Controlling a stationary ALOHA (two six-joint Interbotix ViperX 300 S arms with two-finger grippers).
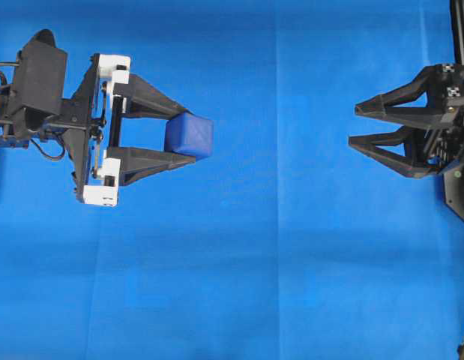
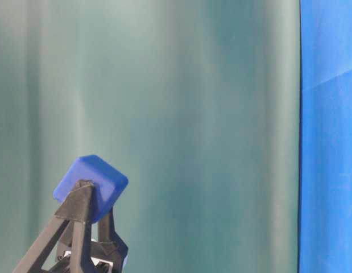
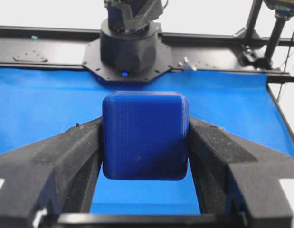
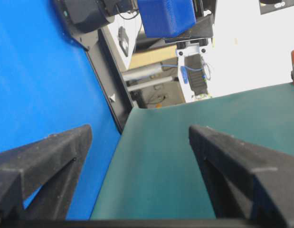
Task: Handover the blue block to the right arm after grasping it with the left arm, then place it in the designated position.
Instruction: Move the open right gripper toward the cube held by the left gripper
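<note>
between the tips of the left arm's fingers (image 1: 166,133), at the left of the overhead view, the blue block (image 1: 189,135) sits pinched on two opposite faces and lifted off the blue counter (image 1: 276,247), its free sides open toward the right. the right arm's fingers (image 1: 370,126) stand spread wide and empty, well apart from it across the middle and pointing back at it, so the handover turns on closing that gap. how high the block hangs is hard to judge, and most of the right arm is cut off at the frame edge.

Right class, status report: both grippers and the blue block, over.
Left gripper shut on blue block, lifted. Right gripper open, empty, well apart. Nothing between them.
</note>
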